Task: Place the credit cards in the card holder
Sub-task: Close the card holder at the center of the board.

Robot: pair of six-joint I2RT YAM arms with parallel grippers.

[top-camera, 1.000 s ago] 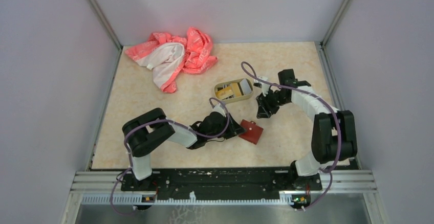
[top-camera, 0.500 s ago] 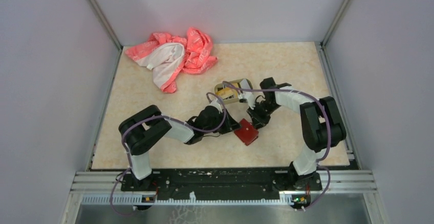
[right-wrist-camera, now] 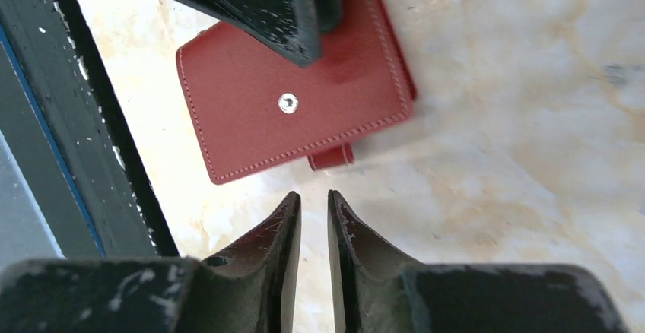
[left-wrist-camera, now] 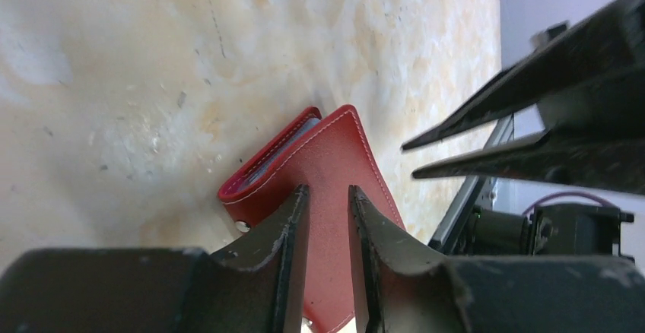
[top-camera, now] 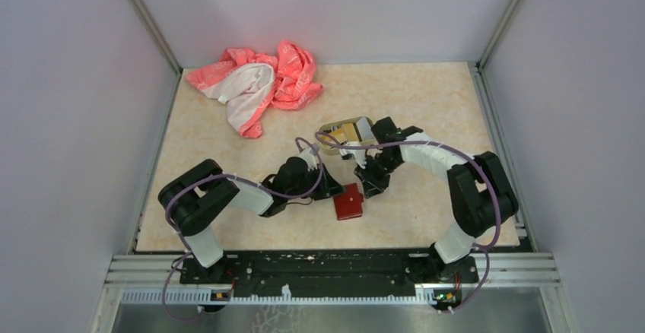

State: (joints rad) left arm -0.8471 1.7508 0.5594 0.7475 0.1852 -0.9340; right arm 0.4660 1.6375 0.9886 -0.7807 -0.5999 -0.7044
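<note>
The dark-red card holder (top-camera: 350, 203) lies closed on the table near the middle, its snap tab undone. My left gripper (top-camera: 332, 191) reaches in from the left over the holder's upper-left corner. In the left wrist view that gripper (left-wrist-camera: 328, 193) is closed to a narrow gap, and the red cover (left-wrist-camera: 335, 154) fills it. My right gripper (top-camera: 373, 187) hovers just right of the holder. It (right-wrist-camera: 312, 196) is nearly shut with only bare table between its tips, a little short of the tab (right-wrist-camera: 331, 156). Credit cards (top-camera: 346, 131), one yellow-gold, lie in the tin tray (top-camera: 328, 129) behind.
A pink and white cloth (top-camera: 255, 82) is bunched at the back left. The right arm's forearm (top-camera: 426, 150) crosses just in front of the tray. Grey walls close in the table on three sides, and the black base rail (top-camera: 327, 261) runs along the near edge.
The card holder slid left and turned with my left gripper as that arm drew back. The right arm swung from beside the tray to the holder, and its jaws narrowed.
</note>
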